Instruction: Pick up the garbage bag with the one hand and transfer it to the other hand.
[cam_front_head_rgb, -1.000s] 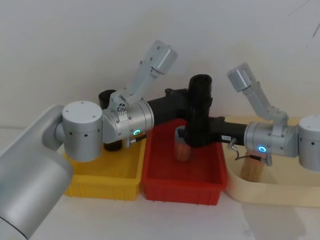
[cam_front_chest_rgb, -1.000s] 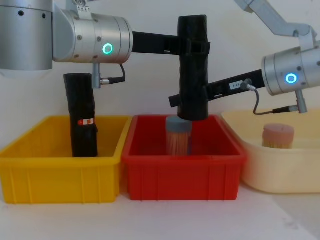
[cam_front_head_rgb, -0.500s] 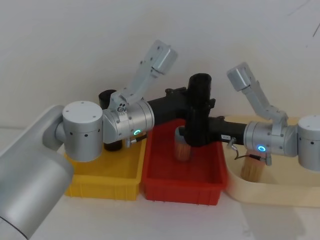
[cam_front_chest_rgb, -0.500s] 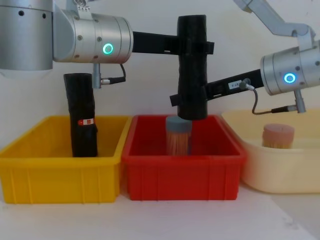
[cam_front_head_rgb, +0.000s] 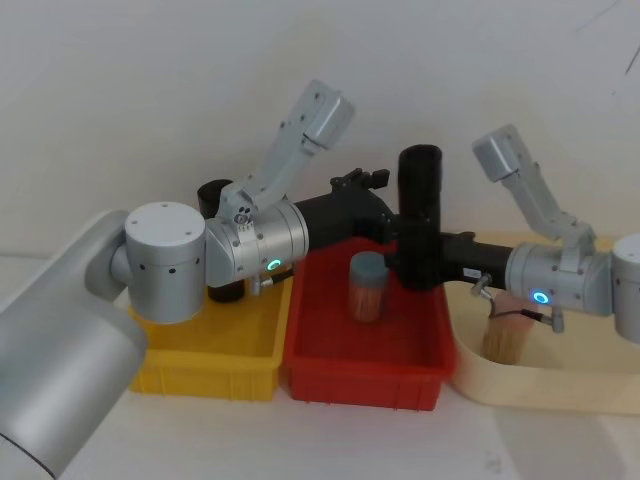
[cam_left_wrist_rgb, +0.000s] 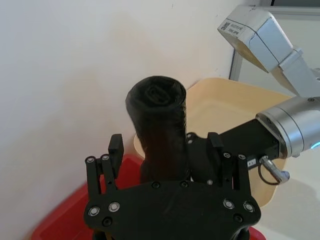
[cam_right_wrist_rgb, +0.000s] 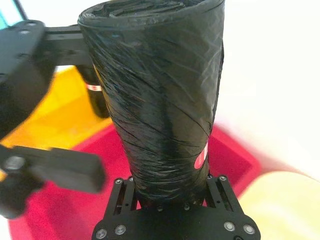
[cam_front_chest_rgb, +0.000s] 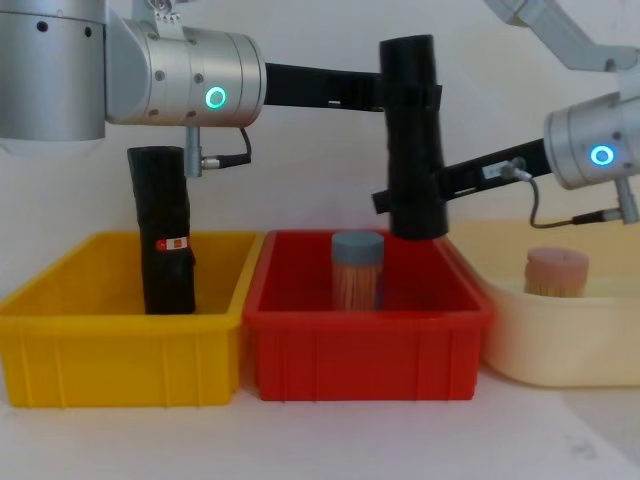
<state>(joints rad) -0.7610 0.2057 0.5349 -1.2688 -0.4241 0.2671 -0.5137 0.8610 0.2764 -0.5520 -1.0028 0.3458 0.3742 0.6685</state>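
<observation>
Black and wrinkled, the garbage bag (cam_front_chest_rgb: 412, 140) stands upright in the air above the right end of the red bin (cam_front_chest_rgb: 365, 345), clear of the bin's floor. We hold it there so both arms can reach it at different heights.

Our right claw (cam_front_chest_rgb: 420, 205) is closed on the low part of the roll, coming in from the cream tray (cam_front_chest_rgb: 560, 350) side. Gripping low leaves the top part free for the other arm. In the right wrist view the roll (cam_right_wrist_rgb: 160, 95) rises straight out of that claw's base.

Our left claw (cam_left_wrist_rgb: 162, 165) sits by the top part of the roll, reaching over from the yellow bin (cam_front_chest_rgb: 120, 335) side. In the left wrist view its fingers (cam_left_wrist_rgb: 102, 172) stand apart, one on each side of the roll and not pinching it. We judge the left claw has let go, so the right one alone bears the bag.

A jar with a grey lid (cam_front_chest_rgb: 357, 270) stands in the red bin, just left of the hanging roll. Another black roll with a red sticker (cam_front_chest_rgb: 165, 230) stands in the yellow bin.
</observation>
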